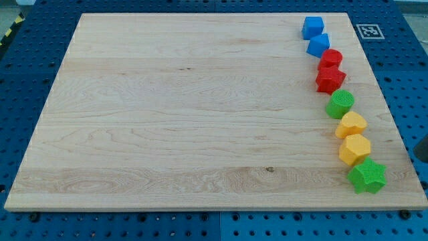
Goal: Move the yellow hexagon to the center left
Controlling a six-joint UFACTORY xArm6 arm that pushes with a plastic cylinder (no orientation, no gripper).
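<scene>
Nothing done yet: yellow hexagon [354, 148] sits in the blocks' column at 4 o'clock; we must push it to 9 o'clock. Our tip isn't visible, no gripper.

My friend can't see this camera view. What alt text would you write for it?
Eight small blocks line the right side of a wooden board, top to bottom: two blue, two red, a green cylinder, two yellow, a green star. A dark shape at the right edge may be my rod; its tip isn't visible.
</scene>
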